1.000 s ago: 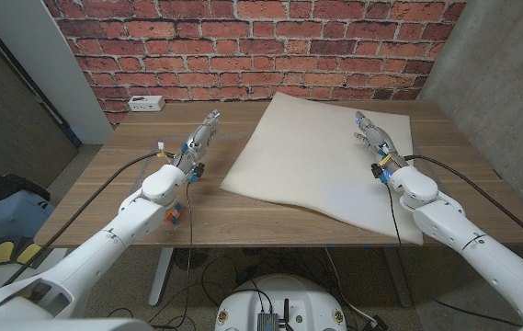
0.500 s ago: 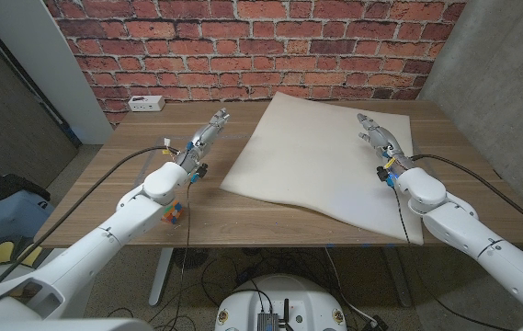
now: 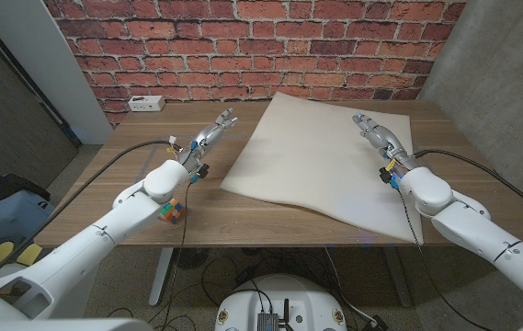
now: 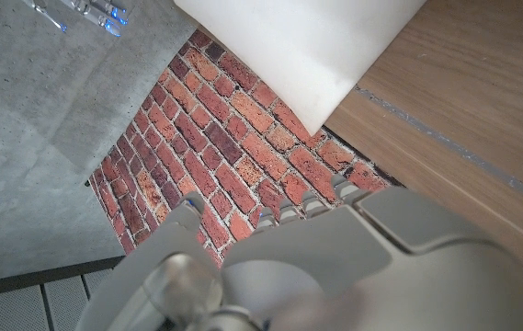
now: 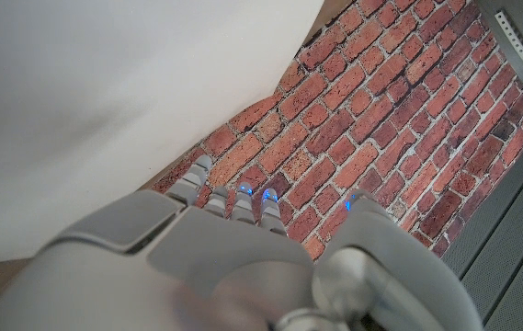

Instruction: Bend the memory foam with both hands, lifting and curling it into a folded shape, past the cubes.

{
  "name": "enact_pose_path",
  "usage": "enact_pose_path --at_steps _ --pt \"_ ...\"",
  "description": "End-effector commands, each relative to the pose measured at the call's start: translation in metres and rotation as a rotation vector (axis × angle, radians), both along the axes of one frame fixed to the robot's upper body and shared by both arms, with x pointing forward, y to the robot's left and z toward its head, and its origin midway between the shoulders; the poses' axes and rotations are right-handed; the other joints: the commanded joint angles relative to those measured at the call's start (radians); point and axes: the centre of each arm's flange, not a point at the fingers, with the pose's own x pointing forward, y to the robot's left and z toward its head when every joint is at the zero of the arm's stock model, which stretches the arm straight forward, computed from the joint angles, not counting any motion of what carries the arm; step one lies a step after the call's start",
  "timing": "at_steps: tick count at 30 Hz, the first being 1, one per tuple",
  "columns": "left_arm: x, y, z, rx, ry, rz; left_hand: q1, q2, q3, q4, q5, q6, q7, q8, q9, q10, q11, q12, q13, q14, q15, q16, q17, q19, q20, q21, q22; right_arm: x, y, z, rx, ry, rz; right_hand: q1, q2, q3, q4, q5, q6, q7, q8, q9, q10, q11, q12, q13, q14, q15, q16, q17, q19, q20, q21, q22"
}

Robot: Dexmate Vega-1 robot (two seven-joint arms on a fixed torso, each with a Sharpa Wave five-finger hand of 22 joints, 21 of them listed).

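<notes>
Both hands had shifted a little: spread left hand [image 3: 208,135] neared the flat memory foam [image 3: 321,165], spread right hand [image 3: 380,138] hovered above it, nothing gripped yet.

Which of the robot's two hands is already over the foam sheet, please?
The right hand; it reaches over the foam sheet, whereas the left hand is over bare table beside it.

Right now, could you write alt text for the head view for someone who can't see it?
A large cream foam sheet lies on a wooden table, the left hand just beside it and the right hand over it, neither gripping; a colourful cube sits under the left arm.
</notes>
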Motion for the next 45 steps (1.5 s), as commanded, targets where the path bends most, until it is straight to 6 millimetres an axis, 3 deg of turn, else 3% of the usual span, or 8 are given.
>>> enact_pose_path --at_steps 1,15,16,27,40,45 --pt "-0.014 -0.008 0.004 0.147 -0.055 0.065 0.012 -0.002 0.002 -0.008 -0.005 -0.072 0.005 0.005 0.003 -0.1 -0.001 0.002 0.004 -0.151 -0.014 0.005 0.002 -0.004 -0.005 -0.001 0.004 -0.019 0.006 0.004 -0.138 -0.005 -0.077 0.016 0.0 0.011 -0.002 -0.007 -0.001 -0.008 0.006 0.004 0.002 0.001 0.001 0.003 0.004 -0.007 0.007 0.001 0.007 0.0 0.006 0.005" --pt "-0.031 -0.017 0.01 0.305 -0.118 0.136 0.014 -0.007 -0.002 -0.013 -0.007 -0.06 0.008 0.008 0.003 -0.092 0.003 0.005 0.004 -0.143 -0.008 0.007 0.002 0.003 -0.01 0.001 0.003 -0.037 0.012 0.003 -0.29 0.017 -0.197 0.033 0.011 0.026 -0.011 -0.018 -0.003 -0.016 0.005 0.005 0.006 -0.01 -0.001 0.004 0.015 -0.02 0.009 0.0 0.016 -0.008 0.008 0.005" --pt "-0.032 -0.019 0.01 0.318 -0.123 0.143 0.014 -0.008 -0.003 -0.014 -0.008 -0.059 0.008 0.008 0.003 -0.089 0.012 0.006 0.004 -0.142 -0.007 0.007 0.002 0.004 -0.009 0.001 0.003 -0.039 0.012 0.002 -0.297 0.017 -0.201 0.034 0.011 0.027 -0.012 -0.018 -0.003 -0.016 0.005 0.005 0.005 -0.011 -0.001 0.004 0.016 -0.021 0.009 0.001 0.017 -0.008 0.008 0.005" --pt "-0.047 -0.027 0.012 0.432 -0.163 0.198 0.014 -0.013 -0.007 -0.017 -0.01 -0.051 0.002 0.008 0.004 -0.078 0.004 0.008 0.004 -0.12 0.006 0.013 0.003 0.016 0.007 0.004 0.003 -0.056 0.011 -0.003 -0.363 0.018 -0.268 0.048 0.017 0.04 -0.018 -0.029 0.005 -0.022 0.007 0.006 0.02 -0.015 0.002 0.004 0.027 -0.03 0.011 0.001 0.026 -0.007 0.01 0.005" --pt "-0.062 -0.036 0.011 0.539 -0.209 0.256 0.014 -0.018 -0.011 -0.021 -0.012 -0.042 -0.001 0.01 0.004 -0.068 0.002 0.01 0.004 -0.117 0.004 0.011 0.003 0.017 0.006 0.003 0.003 -0.079 0.009 -0.01 -0.444 0.02 -0.359 0.059 0.021 0.053 -0.023 -0.041 0.019 -0.025 0.011 0.006 0.037 -0.023 0.005 0.004 0.05 -0.04 0.016 0.001 0.044 -0.008 0.013 0.004" --pt "-0.068 -0.038 0.01 0.576 -0.229 0.28 0.014 -0.019 -0.012 -0.023 -0.013 -0.038 -0.002 0.011 0.004 -0.062 0.0 0.012 0.005 -0.117 0.004 0.01 0.003 0.017 0.005 0.003 0.003 -0.087 0.011 -0.012 -0.481 0.019 -0.399 0.064 0.023 0.061 -0.025 -0.046 0.027 -0.027 0.013 0.006 0.03 -0.014 0.0 0.004 0.06 -0.046 0.017 0.001 0.053 -0.009 0.015 0.004"
